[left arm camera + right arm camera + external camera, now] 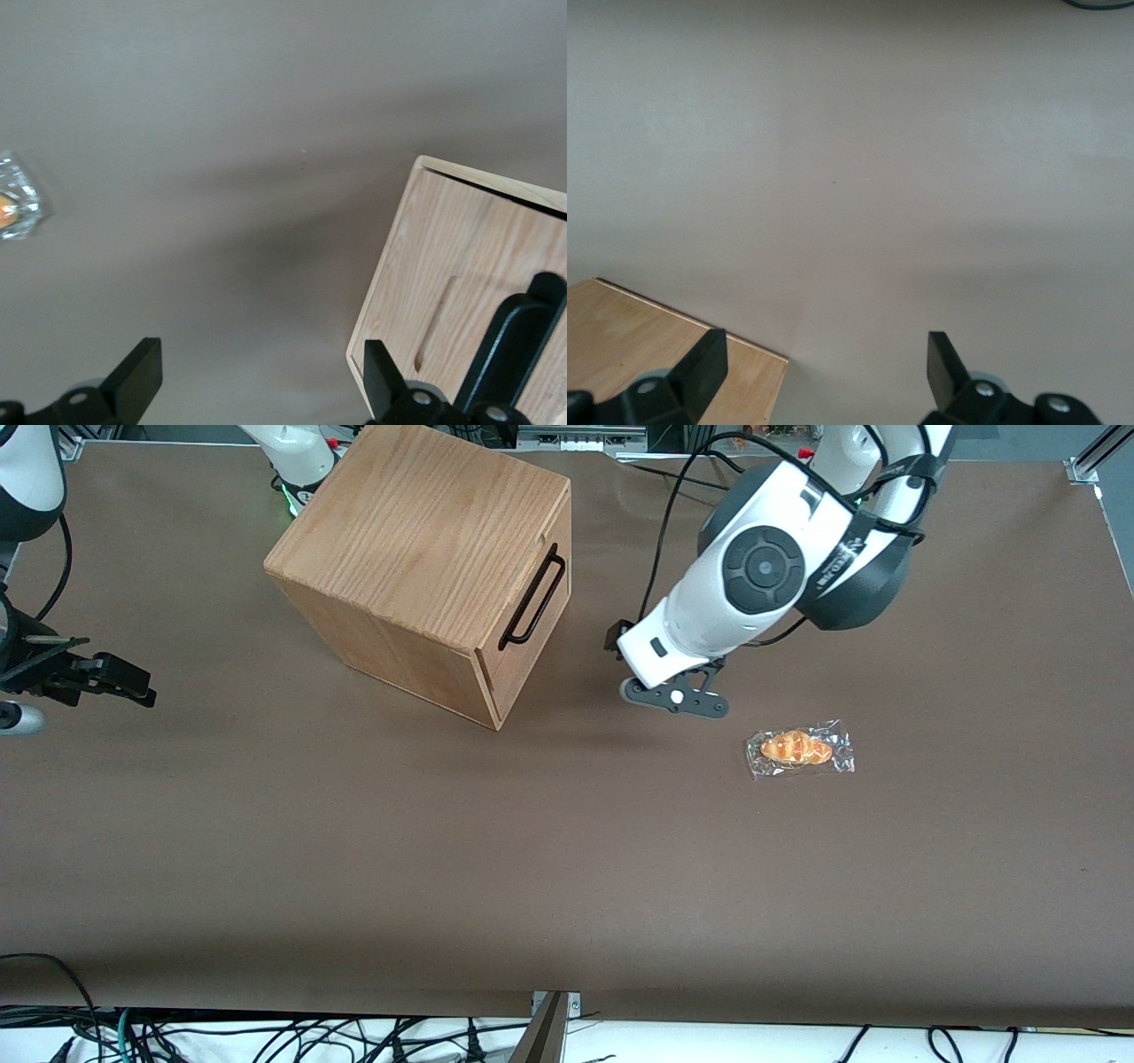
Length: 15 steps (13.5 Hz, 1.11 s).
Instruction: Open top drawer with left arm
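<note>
Hanging above the brown table (567, 850), the gripper (675, 699) of the left arm (762, 567) sits out in front of the cabinet (416, 558), on the side where the handle faces, and clear of it. Its fingers (137, 376) are spread wide, with only bare tabletop showing between them; they hold nothing and touch nothing.

The top drawer (529, 642) is shut, its front flush with the cabinet's body, and the long black bar handle (532, 598) stands off that front. The cabinet itself lies toward the parked arm's end of the table compared with the gripper, and a little farther from the front camera.

A wrapped bread roll (799, 749) in clear plastic lies on the table, nearer to the front camera than the cabinet and toward the working arm's end, just past the gripper.

From the front view I can take in the whole cabinet, the handle's full length and the arm's white shell with its dark round joint cap, but the fingers are tucked under the wrist and hard to make out. The left wrist view settles that: both black fingertips show with the wide gap between them, one of them lying in front of the pale oak drawer front and a piece of the black handle. A corner of the roll's wrapper shows in that view too. The right wrist view adds only a corner of the cabinet's wooden top and plain table.
</note>
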Motion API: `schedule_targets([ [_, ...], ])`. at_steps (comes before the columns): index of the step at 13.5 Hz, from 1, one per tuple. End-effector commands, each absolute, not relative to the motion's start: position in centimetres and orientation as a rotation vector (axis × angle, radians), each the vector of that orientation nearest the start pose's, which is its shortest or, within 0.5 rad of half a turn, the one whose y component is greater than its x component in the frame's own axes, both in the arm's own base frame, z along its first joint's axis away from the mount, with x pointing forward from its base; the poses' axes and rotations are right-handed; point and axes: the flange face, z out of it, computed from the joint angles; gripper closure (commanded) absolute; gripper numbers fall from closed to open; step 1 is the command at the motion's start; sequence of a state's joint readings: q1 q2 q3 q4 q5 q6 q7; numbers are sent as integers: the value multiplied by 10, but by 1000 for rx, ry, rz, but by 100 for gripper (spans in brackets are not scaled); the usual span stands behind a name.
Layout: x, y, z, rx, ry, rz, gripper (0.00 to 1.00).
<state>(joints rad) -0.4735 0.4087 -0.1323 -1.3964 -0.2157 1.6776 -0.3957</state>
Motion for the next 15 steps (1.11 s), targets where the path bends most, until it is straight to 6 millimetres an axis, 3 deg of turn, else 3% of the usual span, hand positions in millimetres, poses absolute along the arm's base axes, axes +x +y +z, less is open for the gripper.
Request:
schedule_targets([
  [1, 533, -410, 469, -3305, 253, 383, 0],
  [5, 503, -459, 454, -3296, 334, 376, 0],
  [7, 493, -474, 444, -3290, 363, 392, 0],
  [15, 472, -499, 421, -3292, 390, 507, 0],
])
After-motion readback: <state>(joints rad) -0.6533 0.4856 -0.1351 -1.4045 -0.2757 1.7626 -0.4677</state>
